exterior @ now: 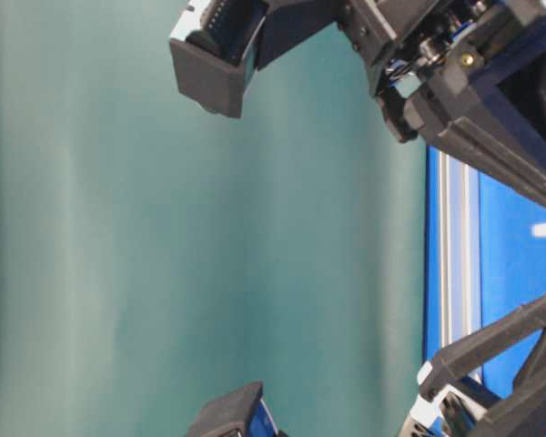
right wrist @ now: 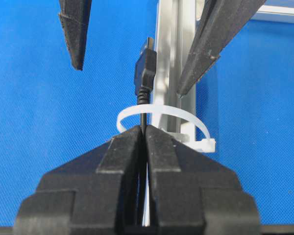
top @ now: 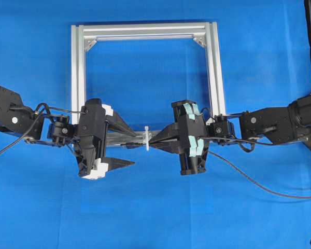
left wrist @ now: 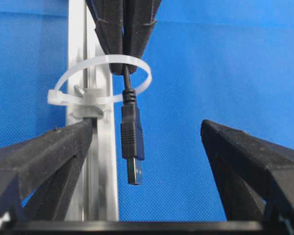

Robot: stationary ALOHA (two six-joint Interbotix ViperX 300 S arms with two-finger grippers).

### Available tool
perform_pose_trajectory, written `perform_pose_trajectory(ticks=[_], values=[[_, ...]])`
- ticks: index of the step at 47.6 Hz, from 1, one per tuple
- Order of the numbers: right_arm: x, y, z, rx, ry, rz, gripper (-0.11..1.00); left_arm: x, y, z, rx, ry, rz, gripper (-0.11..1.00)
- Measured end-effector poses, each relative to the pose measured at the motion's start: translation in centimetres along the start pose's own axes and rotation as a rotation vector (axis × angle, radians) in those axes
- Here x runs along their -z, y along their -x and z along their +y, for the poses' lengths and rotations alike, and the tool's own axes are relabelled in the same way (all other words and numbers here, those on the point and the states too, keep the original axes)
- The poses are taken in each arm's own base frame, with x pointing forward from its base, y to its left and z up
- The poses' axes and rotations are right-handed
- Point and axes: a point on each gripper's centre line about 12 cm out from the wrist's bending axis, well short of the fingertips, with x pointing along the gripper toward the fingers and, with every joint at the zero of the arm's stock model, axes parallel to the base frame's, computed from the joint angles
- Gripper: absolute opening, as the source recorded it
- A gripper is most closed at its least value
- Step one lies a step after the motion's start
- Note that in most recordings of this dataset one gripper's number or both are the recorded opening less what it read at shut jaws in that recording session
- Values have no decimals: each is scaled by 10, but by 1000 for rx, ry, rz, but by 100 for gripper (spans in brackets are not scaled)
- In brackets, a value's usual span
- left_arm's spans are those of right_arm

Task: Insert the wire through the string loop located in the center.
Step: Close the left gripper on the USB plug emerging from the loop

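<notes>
The right pincer (right wrist: 143, 134) is clamping the wire (right wrist: 143, 115) between its closed fingers, just behind the plug. In the right wrist view the black cable is running up out of the fingertips (right wrist: 125, 142), passing through the string loop (right wrist: 161, 111) and ending in the plug (right wrist: 146, 66), which is pointing away toward the other arm. The loop, a white cable tie, is encircling the cable right at the pincer's tips, and its locking head is sitting against the silver frame bar (right wrist: 174, 58).

The left pincer (left wrist: 147, 142) is standing wide open, gripping nothing. In the left wrist view its two fingers (left wrist: 49, 152) are flanking the plug (left wrist: 132, 142) on either side without touching it; the plug with its metallic tip is hanging between them, already past the loop (left wrist: 137, 66), while the right pincer's closed tips (left wrist: 125, 34) are sitting just behind the loop.

From overhead, the two pincers are facing each other across the near bar of the square aluminium frame (top: 212, 67), with the white tie (top: 146, 138) upright between them. The left pincer (top: 129, 148) is reaching in from the left, the right pincer (top: 154, 140) from the right. The rest of the wire (top: 259, 182) is trailing off across the blue bench (top: 145, 218) to the right edge.
</notes>
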Motion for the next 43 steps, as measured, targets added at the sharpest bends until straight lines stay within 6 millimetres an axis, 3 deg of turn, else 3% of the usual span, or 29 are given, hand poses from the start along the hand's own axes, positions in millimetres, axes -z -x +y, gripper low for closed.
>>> perform_pose_trajectory(ticks=[8,12,18,21,43], values=[[0,0,0,0,0,0,-3,1,0,0,0,-3,5,79],[-2,0,0,0,-2,-5,-3,1,0,0,0,-3,6,59],[-1,0,0,0,0,-2,-3,1,0,0,0,-8,8,20],[-1,0,1,-2,2,-3,-3,1,0,0,0,-9,6,8],[-1,0,1,-3,0,-3,-3,2,0,1,-2,-9,7,8]])
